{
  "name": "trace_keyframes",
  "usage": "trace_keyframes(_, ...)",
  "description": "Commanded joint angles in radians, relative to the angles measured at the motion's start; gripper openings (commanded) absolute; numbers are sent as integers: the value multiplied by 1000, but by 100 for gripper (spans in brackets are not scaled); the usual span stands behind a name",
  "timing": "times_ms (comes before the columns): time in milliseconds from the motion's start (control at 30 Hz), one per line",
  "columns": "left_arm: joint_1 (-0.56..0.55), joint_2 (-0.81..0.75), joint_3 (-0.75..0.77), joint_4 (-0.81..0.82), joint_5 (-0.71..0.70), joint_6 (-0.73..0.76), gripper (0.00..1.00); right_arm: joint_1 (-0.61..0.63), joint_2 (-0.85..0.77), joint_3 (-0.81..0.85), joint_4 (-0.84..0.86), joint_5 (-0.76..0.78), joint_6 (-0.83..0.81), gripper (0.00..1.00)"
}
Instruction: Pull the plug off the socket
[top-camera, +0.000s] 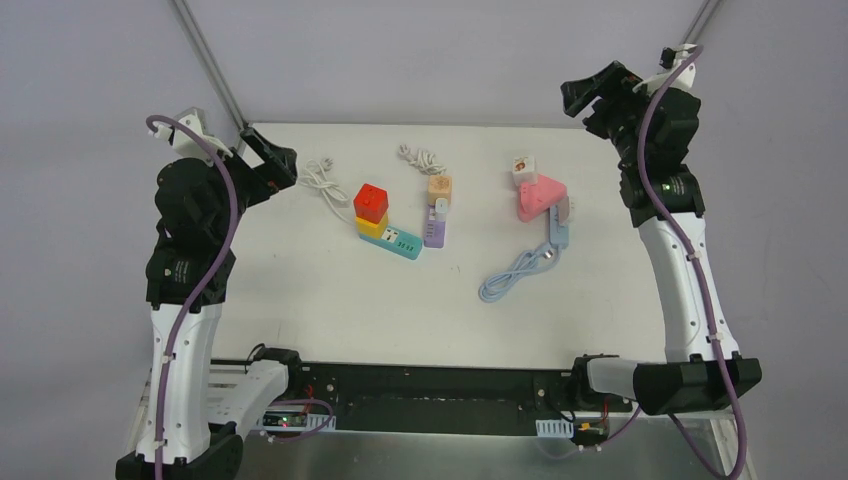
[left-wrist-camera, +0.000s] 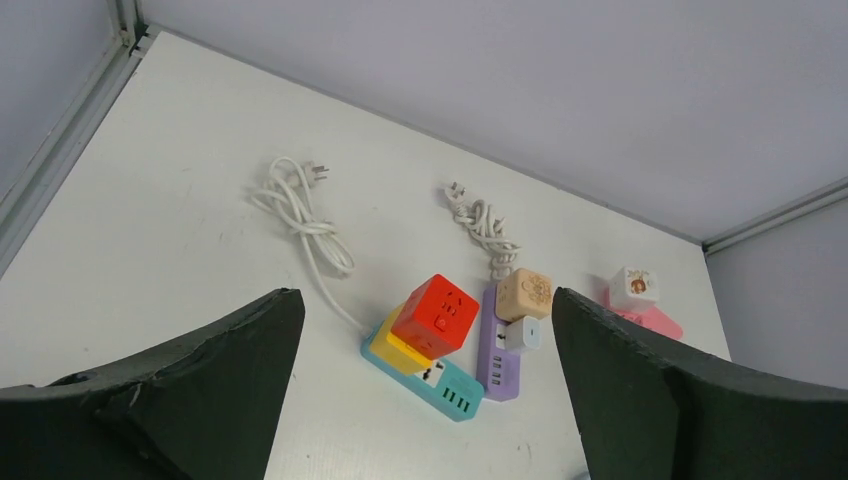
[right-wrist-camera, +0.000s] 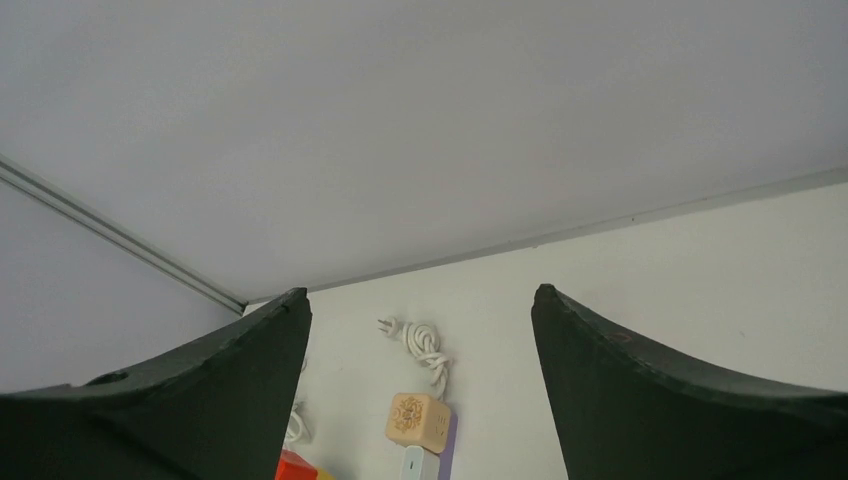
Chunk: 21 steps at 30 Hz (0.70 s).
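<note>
Plastic plug (top-camera: 563, 211) seems seated in the blue socket at the head of the blue cable (top-camera: 515, 272), right of the counter's (top-camera: 300, 300) middle in the top view. It is probably light, rigid and smooth. Pinch its hard body, not the limp cable, and pin the socket, which may slide. A white cube (top-camera: 524, 170) crowds the far end. Left gripper (top-camera: 272, 160) and right gripper (top-camera: 592, 95) hover well apart, jaws spread, empty.

Left wrist view: red cube (left-wrist-camera: 437, 315), teal strip (left-wrist-camera: 440, 385) and purple strip (left-wrist-camera: 495, 360) lie nearer than the socket.

Right wrist view: beige cube (right-wrist-camera: 418, 422) and white cord (right-wrist-camera: 420, 345) show; the plug is out of sight.
</note>
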Motion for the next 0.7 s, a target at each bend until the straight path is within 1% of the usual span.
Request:
trace_keyframes(0,11,-66,-60,40,-39,-29,99,-4,54,85,-89,6,101,89)
trace_keyframes(33,10,-73,-79,41,-38,-22,99,-4,66,96,-110,-16,110,93)
trace_keyframes(67,11,-79,-100,43,-35,-16,99,-3,79,108,-133,-56,116,94)
trace_keyframes(167,11,-94,-176,38,-38,-23,99,8,115,119,-161,-202,123,95)
trace_keyframes(267,11,-110,-222,-22,-82,-59,99,83,134,103,-179,-226,125,97)
trace_keyframes(367,11,-125,-253,-66,-80,-36,99,194,157,68,-210,-145,121,98)
trace_keyframes(467,12,-159,-327,-72,-22,7,99,321,159,-31,-202,15,123,97)
trace_keyframes(500,12,-173,-350,-71,-17,3,99,360,165,-60,-199,83,129,97)
trace_keyframes(567,11,-206,-401,-72,-21,-33,99,433,191,-91,-206,161,146,96)
trace_keyframes(667,11,-274,-482,-55,-6,-84,99,549,275,-67,-281,251,183,91)
